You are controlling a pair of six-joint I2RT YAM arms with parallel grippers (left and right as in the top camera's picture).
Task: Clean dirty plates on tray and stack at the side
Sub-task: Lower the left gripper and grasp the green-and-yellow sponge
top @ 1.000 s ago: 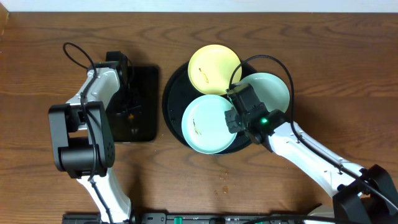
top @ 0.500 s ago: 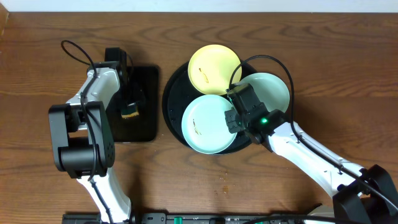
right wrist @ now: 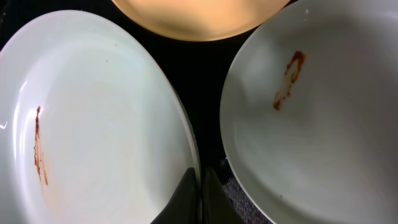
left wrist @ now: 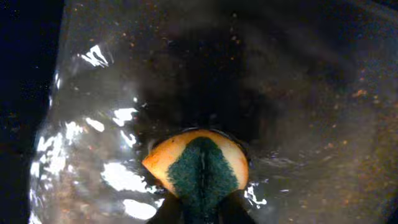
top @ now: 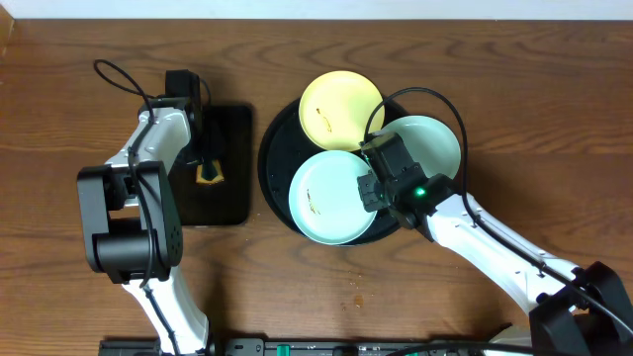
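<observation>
Plates (top: pixel 341 109), three round smeared plastic, none cleaned, all on round black tray (top: pixel 273 163); left gripper (left wrist: pixel 200 211) clamps yellow-green sponge (left wrist: pixel 200 165), right gripper (right wrist: pixel 200 190) pinches mint plate (right wrist: pixel 93 124) rim.

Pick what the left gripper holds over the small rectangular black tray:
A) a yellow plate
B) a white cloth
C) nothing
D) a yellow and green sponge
D: the left gripper pinches a sponge, yellow with a green scrubbing face, over the small black tray.

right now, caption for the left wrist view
left gripper pinching a yellow-green sponge over the glossy rectangular tray
</observation>
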